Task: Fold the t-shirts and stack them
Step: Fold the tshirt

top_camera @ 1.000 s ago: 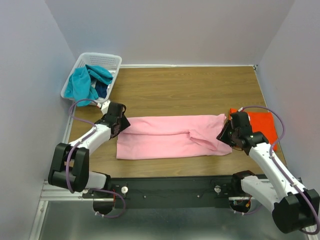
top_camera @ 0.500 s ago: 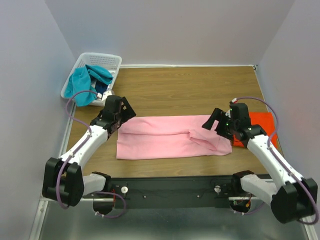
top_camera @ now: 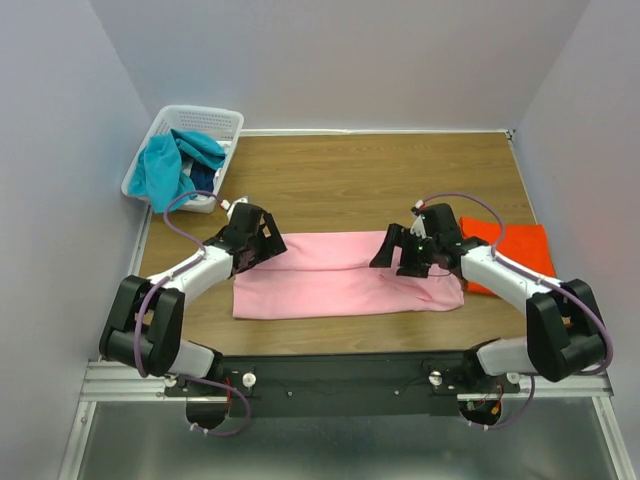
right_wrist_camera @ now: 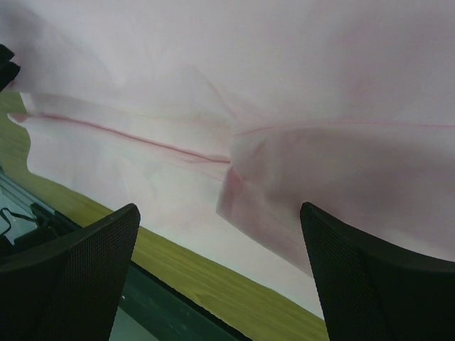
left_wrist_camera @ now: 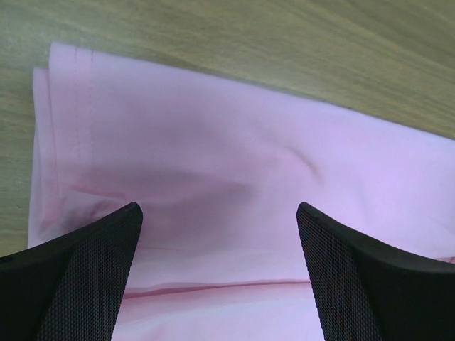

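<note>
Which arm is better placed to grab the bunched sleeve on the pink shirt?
Right. The right gripper is open directly over the bunched sleeve of the pink shirt. The left gripper is over the opposite end.

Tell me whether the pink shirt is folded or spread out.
Partly folded: the pink shirt lies as a long strip, with doubled hem edges at one end and a crease along it.

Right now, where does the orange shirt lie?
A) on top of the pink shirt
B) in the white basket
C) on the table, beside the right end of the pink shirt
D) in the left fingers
C: the orange shirt lies flat on the table beside the right end of the pink shirt; the basket shows only teal and dark blue cloth.
</note>
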Robot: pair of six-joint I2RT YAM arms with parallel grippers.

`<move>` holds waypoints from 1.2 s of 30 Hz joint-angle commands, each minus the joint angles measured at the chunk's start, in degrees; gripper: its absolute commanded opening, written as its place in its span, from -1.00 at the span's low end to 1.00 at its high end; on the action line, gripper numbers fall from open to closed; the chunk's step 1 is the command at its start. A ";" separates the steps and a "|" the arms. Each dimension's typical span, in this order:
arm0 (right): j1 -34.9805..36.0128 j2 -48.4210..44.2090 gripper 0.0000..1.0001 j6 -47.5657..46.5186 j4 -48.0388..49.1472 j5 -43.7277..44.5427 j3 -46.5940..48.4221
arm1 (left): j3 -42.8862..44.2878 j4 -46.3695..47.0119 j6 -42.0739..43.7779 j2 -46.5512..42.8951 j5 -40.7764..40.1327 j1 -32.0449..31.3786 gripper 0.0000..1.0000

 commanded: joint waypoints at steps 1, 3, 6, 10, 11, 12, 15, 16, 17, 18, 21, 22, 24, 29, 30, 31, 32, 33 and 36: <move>1.94 -0.27 1.00 -0.51 2.06 -0.83 -2.78 | -2.47 -0.78 0.38 0.96 -2.01 0.13 0.94; 2.12 -0.89 1.00 -0.34 2.06 -0.21 -5.32 | -3.17 -1.31 0.03 0.79 -2.89 0.30 0.94; 2.12 -2.03 1.00 0.10 2.06 1.80 -8.31 | -3.70 -2.72 -0.41 -0.61 -4.73 0.56 0.94; 2.12 -4.23 1.00 0.28 1.98 2.25 -9.73 | -3.70 -4.83 -0.67 -3.16 -6.67 0.83 0.95; 2.12 -4.93 1.00 0.36 1.89 1.90 -9.90 | -3.70 -5.88 -0.93 -3.69 -7.37 0.92 0.95; 2.12 -6.68 1.00 0.37 1.89 1.38 -9.90 | -3.44 -6.67 -2.07 -4.91 -8.94 0.92 0.95; 2.21 -11.24 1.00 0.28 1.19 -0.82 -8.76 | -0.64 -10.27 -2.43 -7.81 -9.66 0.83 0.95; 2.12 -12.57 1.00 0.45 0.84 -1.17 -8.15 | 0.07 -10.46 -2.52 -8.69 -9.57 0.83 0.95; 2.12 -13.80 1.00 0.63 0.40 -1.27 -7.62 | 0.60 -10.46 -2.43 -9.66 -9.66 0.74 0.95; 2.12 -15.03 1.00 1.06 -0.91 -0.83 -6.57 | 1.39 -10.37 -2.43 -10.80 -9.48 0.65 0.95; 2.12 -21.53 1.00 6.16 -3.47 6.47 -6.82 | 2.80 -7.83 -1.38 -12.92 -6.33 -0.22 0.95; 2.12 -23.90 1.00 8.43 -4.69 10.91 -6.83 | 3.50 -6.78 -0.33 -12.40 -5.36 -1.70 0.95; 2.12 -26.11 1.00 10.73 -8.73 16.80 -7.00 | 5.69 -6.42 0.20 -10.48 -5.17 -4.26 0.95; 2.03 -24.89 1.00 12.32 -11.91 20.09 -8.58 | 5.53 -2.83 2.40 -5.37 -2.11 -7.61 0.95; 1.86 -22.80 1.00 12.49 -11.91 20.18 -8.84 | 4.39 -1.85 2.58 -4.41 -0.10 -7.61 0.95; 1.94 -21.65 1.00 12.76 -11.82 20.96 -8.76 | 3.95 -0.28 3.36 -2.66 1.14 -7.61 0.95; 1.86 -20.50 1.00 12.67 -11.82 21.06 -8.32 | 3.60 0.00 3.80 -1.86 2.02 -7.70 0.95; 1.86 -17.79 1.00 12.50 -11.56 23.49 -7.97 | 3.16 0.18 3.90 -1.07 2.73 -7.70 0.95; 1.42 -13.83 1.00 11.35 -9.55 25.88 -6.13 | 1.67 1.49 3.98 0.61 2.91 -7.78 0.95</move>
